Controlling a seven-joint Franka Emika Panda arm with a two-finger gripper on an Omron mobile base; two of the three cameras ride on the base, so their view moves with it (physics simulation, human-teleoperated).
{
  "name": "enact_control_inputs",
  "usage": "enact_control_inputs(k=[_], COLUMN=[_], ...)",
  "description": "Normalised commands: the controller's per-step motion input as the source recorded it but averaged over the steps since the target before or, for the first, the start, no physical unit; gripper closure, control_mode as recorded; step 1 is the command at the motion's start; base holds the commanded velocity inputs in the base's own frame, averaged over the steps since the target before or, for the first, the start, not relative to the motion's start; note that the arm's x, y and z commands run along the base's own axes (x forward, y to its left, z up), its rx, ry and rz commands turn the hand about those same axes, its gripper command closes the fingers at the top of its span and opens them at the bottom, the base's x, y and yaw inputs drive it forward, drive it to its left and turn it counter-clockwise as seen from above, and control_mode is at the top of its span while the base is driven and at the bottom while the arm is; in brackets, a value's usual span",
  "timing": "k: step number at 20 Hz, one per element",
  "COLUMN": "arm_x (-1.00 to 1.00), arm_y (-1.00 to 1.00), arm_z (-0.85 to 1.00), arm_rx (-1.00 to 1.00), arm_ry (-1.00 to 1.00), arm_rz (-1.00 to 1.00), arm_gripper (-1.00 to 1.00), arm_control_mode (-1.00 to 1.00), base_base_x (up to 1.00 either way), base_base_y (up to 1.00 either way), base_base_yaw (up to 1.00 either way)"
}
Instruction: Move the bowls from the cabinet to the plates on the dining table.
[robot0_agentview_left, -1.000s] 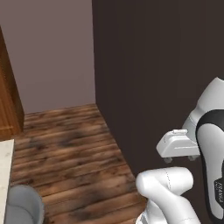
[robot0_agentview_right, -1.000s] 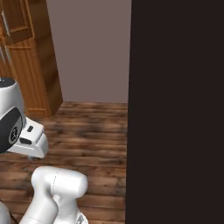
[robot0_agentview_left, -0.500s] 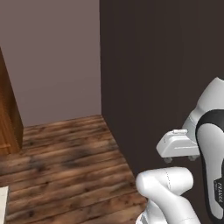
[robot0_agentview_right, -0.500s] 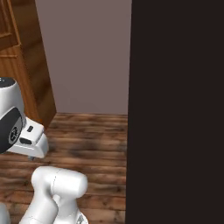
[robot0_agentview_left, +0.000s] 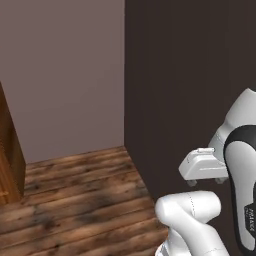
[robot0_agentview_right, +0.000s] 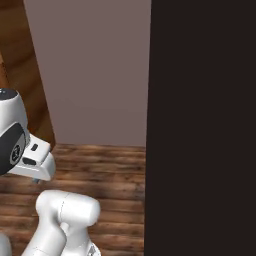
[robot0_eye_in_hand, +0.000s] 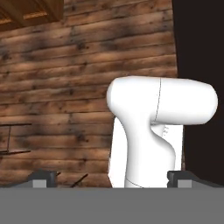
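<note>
Dark fingers (robot0_eye_in_hand: 43, 178) spread wide, holding nothing; wooden floor (robot0_eye_in_hand: 65, 87) beneath; cabinet (robot0_agentview_left: 7, 155) at left.

Floor (robot0_agentview_left: 75, 200): wood planks, mid-brown w/ dark knots & blotches, matt, visible grain; same in hand view (robot0_eye_in_hand: 65, 87). Back wall (robot0_agentview_left: 65, 75): flat mauve-grey, matt, smooth, no texture. Dark panel (robot0_agentview_right: 200, 125): near-black brown, matt, smooth, faint vertical grain at most. Cabinet (robot0_agentview_right: 25, 75) at left edge: warm brown wood, satin, streaky grain. Arm (robot0_agentview_left: 195, 220): white plastic-looking shell, smooth, soft sheen; joints dark, semi-gloss.
</note>
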Motion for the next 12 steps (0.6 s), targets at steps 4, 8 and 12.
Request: enact_control_inputs(k=[4,8,12], arm_x=[0.00,0.00,0.00], arm_y=[0.00,0.00,0.00], arm_z=[0.00,0.00,0.00], arm_rx=[0.00,0.00,0.00], arm_ry=[0.00,0.00,0.00], arm_rz=[0.00,0.00,0.00], arm_gripper=[-1.00,-1.00,-1.00], arm_control_mode=[1.00,1.00,1.00], base_base_x=[1.00,1.00,0.85], base_base_y=[0.44,0.50,0.62], base_base_yaw=[-0.01,-0.03,-0.04])
